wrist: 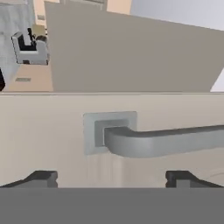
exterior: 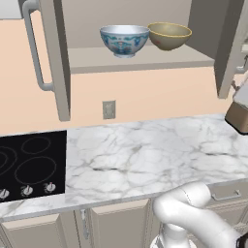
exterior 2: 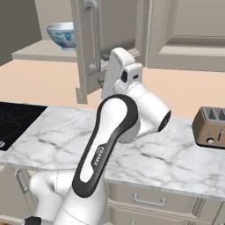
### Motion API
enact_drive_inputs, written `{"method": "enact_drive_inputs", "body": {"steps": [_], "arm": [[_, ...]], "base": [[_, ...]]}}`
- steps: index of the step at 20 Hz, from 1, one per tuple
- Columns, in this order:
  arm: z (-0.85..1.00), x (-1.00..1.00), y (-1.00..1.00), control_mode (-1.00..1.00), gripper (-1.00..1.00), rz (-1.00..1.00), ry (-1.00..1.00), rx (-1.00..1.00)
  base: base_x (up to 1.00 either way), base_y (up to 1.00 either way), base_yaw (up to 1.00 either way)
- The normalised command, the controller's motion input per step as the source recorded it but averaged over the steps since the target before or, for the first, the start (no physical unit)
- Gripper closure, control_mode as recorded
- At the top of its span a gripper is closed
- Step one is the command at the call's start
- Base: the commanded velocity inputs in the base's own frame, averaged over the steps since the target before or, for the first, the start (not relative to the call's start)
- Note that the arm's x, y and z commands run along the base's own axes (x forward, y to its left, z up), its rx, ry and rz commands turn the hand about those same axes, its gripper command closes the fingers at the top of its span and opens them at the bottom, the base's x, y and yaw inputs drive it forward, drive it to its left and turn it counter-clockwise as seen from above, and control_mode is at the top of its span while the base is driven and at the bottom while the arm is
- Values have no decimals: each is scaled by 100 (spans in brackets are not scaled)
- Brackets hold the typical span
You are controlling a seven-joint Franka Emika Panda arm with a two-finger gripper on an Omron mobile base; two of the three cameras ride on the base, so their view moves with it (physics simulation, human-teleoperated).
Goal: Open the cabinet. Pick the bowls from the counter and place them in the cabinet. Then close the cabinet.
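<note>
Two bowls sit on the open cabinet shelf – the pincer is spread wide at a door handle.

Both dark fingertips flank the smooth silver bar where it bends into its square mount on the taupe door, not gripping it. The patterned white bowl and plain tan bowl stand side by side, touching or nearly so, well above the veined marble counter – glossy, round, upright.

A black cooktop sits at nine o'clock, a wall outlet above, a toaster at three o'clock.
</note>
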Motion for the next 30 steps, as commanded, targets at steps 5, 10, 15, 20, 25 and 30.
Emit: {"method": "enact_drive_inputs", "body": {"steps": [5, 10, 15, 20, 25, 30], "arm": [[0, 100, 99, -100, -100, -1, 21, -3], [0, 100, 73, -100, -100, -16, 24, -5], [0, 100, 50, -100, -100, -31, 18, -7], [-5, 100, 35, -100, -100, -30, 15, -2], [-5, 45, 7, -100, -100, -33, 10, -1], [0, -40, -4, -100, -100, -32, 0, 0]], "base": [[0, 0, 0], [0, 0, 0], [0, 0, 0], [0, 0, 0], [0, 0, 0], [0, 0, 0]]}}
